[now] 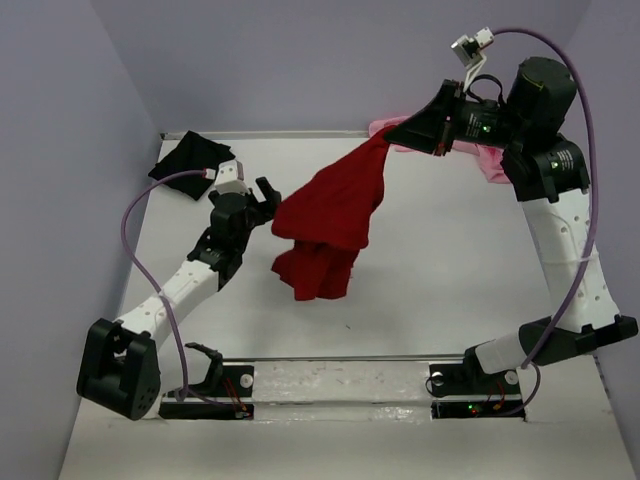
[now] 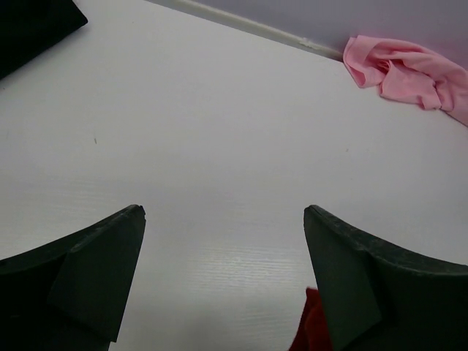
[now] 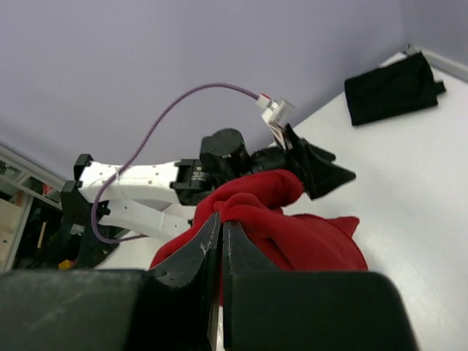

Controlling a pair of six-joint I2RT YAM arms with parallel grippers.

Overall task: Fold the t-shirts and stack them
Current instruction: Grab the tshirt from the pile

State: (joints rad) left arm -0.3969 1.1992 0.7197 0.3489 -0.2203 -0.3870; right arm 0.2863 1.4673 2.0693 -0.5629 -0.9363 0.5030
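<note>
My right gripper (image 1: 392, 133) is raised at the back right and shut on a bunched edge of the dark red t-shirt (image 1: 330, 215). The shirt hangs from it in a long drape, its lower part hanging free above the table. In the right wrist view the jaws (image 3: 221, 219) pinch a fold of the red t-shirt (image 3: 292, 234). My left gripper (image 1: 270, 195) stands open just left of the hanging red cloth, holding nothing; a corner of the red t-shirt (image 2: 307, 329) shows by its right finger. The black t-shirt (image 1: 190, 160) lies at the back left corner. The pink t-shirt (image 1: 492, 165) lies crumpled at the back right, partly behind my right arm.
The white table (image 1: 450, 280) is walled by lilac panels on the left, back and right. Both arm bases sit on a rail (image 1: 340, 385) at the near edge. In the left wrist view, the pink t-shirt (image 2: 402, 69) lies by the back wall and the black t-shirt (image 2: 29, 25) at top left.
</note>
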